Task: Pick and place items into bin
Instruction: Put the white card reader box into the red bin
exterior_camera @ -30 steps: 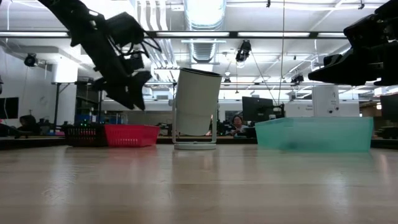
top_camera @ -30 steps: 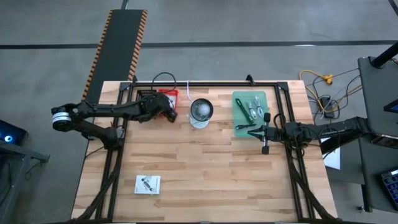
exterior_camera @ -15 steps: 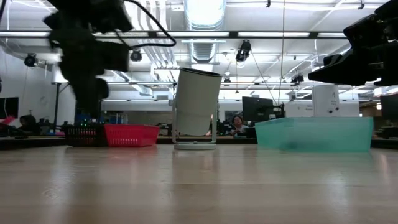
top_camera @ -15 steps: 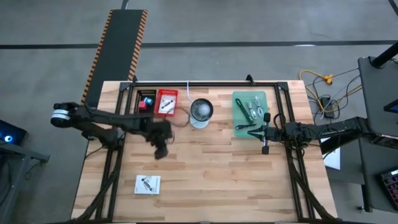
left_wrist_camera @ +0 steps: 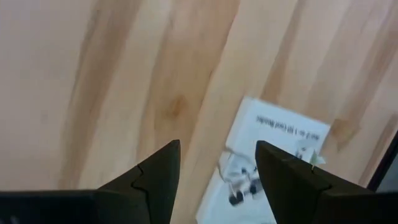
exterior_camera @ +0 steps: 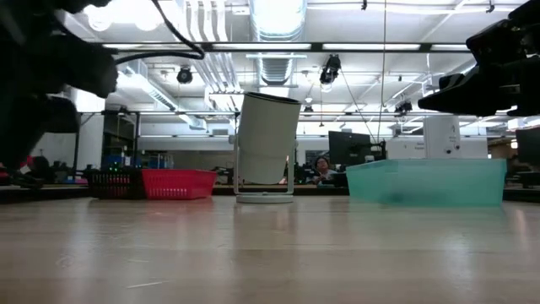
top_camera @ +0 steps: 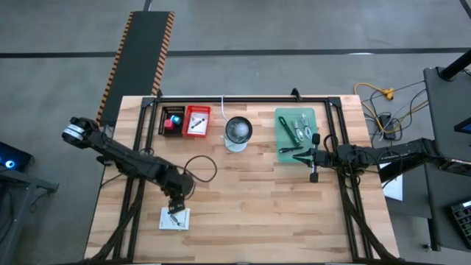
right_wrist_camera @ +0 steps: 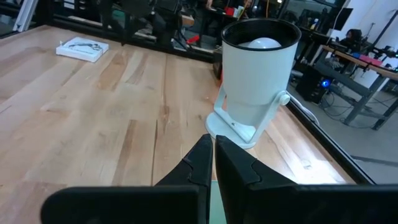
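Left pincer moved from bins to card (open).

White card at the table's 7 o'clock; other items sit in the bins at 11 and 1 o'clock.

The white card lies flat on the wood, printed text along one edge, small dark and silvery parts at its middle. A second white card with a dark part rests in the red bin. The green strip and silvery metal pieces lie in the teal bin. A tiny red cube sits in the dark bin.
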Motion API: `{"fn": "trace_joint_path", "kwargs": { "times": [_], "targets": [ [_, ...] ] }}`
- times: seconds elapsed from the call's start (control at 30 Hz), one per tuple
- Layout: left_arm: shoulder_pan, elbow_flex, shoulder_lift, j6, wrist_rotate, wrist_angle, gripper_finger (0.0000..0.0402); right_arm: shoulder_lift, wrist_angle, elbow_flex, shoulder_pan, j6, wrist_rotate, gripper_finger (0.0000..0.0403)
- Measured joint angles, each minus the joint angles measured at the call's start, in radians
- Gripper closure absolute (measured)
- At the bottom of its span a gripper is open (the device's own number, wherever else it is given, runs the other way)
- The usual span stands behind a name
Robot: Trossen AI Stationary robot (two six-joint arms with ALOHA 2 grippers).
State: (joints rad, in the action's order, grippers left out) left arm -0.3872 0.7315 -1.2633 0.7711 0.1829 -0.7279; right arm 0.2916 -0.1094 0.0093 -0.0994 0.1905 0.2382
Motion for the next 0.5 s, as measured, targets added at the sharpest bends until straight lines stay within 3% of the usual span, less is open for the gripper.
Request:
{"fn": "trace_joint_path", "kwargs": {
  "times": [0.13,0.5],
  "targets": [
    [-0.067,-0.005,-0.017,0.086,-0.014,-0.016,0.021,0.0,-0.002,0.0,0.0,-0.028,0.0,0.0394],
    [-0.162,-0.013,-0.121,0.138,-0.03,-0.014,0.021,-0.001,-0.005,0.0,0.0,-0.03,0.0,0.0394]
  ]
}}
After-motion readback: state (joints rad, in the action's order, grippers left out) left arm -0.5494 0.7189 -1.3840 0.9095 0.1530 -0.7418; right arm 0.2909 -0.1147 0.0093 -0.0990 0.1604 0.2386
